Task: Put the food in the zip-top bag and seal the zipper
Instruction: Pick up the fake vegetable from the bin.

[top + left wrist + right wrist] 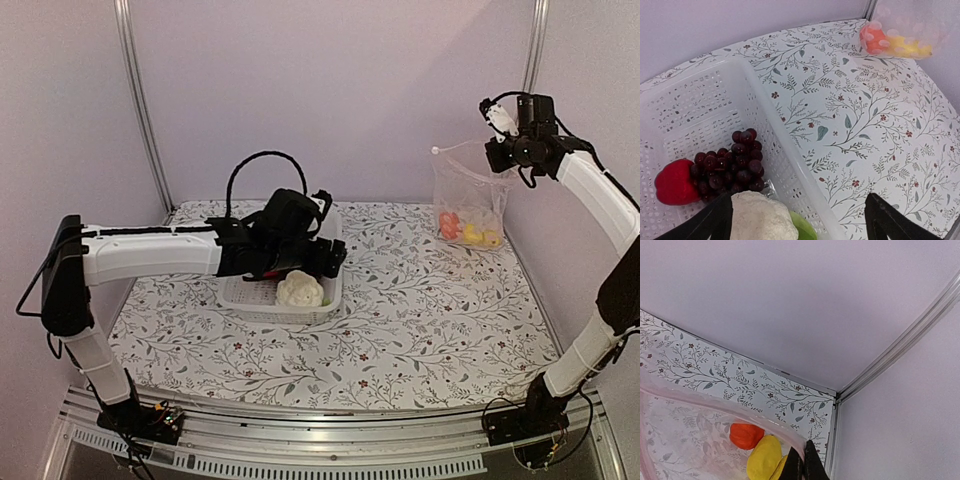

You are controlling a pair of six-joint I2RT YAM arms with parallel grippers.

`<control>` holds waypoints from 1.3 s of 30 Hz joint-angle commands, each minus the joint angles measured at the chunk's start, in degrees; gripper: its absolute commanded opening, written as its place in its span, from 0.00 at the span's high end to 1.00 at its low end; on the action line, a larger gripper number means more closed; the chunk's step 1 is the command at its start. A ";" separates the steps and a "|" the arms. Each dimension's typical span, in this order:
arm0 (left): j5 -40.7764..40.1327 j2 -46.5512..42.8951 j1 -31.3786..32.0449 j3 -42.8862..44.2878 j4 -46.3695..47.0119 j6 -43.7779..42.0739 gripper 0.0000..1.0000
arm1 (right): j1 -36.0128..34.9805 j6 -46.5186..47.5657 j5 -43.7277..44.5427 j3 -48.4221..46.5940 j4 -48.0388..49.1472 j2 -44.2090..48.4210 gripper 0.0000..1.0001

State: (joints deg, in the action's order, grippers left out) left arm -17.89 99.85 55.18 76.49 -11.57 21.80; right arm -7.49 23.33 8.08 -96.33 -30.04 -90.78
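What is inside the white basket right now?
In the basket: dark grapes, a red fruit, white cauliflower and a green piece partly beneath it. Anything under the cauliflower or the left end effector is covered.

This is a robot test booth in a lab; plain pale lilac walls [350,90] close it in on three sides; bare metal posts [140,100] stand at the upper left and upper right of the top view; a slotted metal rail [330,462] runs along the bottom edge, with two robot arms [150,255] bolted to it and cables [250,165] trailing; a flowered cloth [420,310] covers the floor of the booth; the food [735,165] in the basket [785,150] is toy plastic.
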 commanded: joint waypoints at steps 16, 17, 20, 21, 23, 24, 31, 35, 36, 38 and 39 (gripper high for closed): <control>0.70 -0.11 -5.96 11.08 -25.75 -2.46 0.15 | -0.77 -2.98 -25.87 13.06 -0.08 6.57 1.00; 1.33 -0.18 -6.30 11.58 -27.40 -2.06 0.14 | -0.82 -3.02 -26.34 13.22 -0.10 6.58 1.00; 3.89 -0.50 -7.23 12.54 -31.85 -1.52 0.15 | -1.14 -3.28 -27.57 13.67 -0.10 6.45 1.00; 4.76 -0.61 -7.69 12.85 -33.10 -1.38 0.15 | -1.38 -3.36 -27.66 13.71 -0.10 6.28 1.00; 7.30 -0.61 -8.20 13.35 -35.53 -1.58 0.15 | -2.09 -3.25 -27.51 13.80 -0.17 6.10 1.00; 8.35 -0.37 -8.49 13.81 -36.52 -1.62 0.15 | -2.43 -3.15 -27.50 13.87 -0.08 6.00 1.00; 13.00 2.59 -11.20 14.56 -40.30 -0.85 0.10 | -3.34 -2.88 -27.25 14.20 -0.02 5.01 1.00; 13.06 3.20 -13.58 14.14 -39.66 -0.03 0.04 | -3.36 -2.70 -27.15 14.33 0.13 4.83 1.00; 13.07 3.35 -14.50 14.05 -39.25 0.11 0.04 | -3.37 -2.68 -27.19 14.38 0.16 4.83 1.00; 13.01 3.93 -16.28 14.37 -38.78 -0.09 0.04 | -3.34 -2.60 -27.02 14.42 0.16 4.83 1.00; 12.79 4.52 -16.83 14.70 -38.51 -0.35 0.04 | -3.37 -2.59 -27.06 14.46 0.16 4.87 1.00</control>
State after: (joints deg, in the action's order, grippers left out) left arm -5.74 102.61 41.56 90.28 -49.65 21.26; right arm -10.57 20.64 -18.61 -82.81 -30.37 -85.56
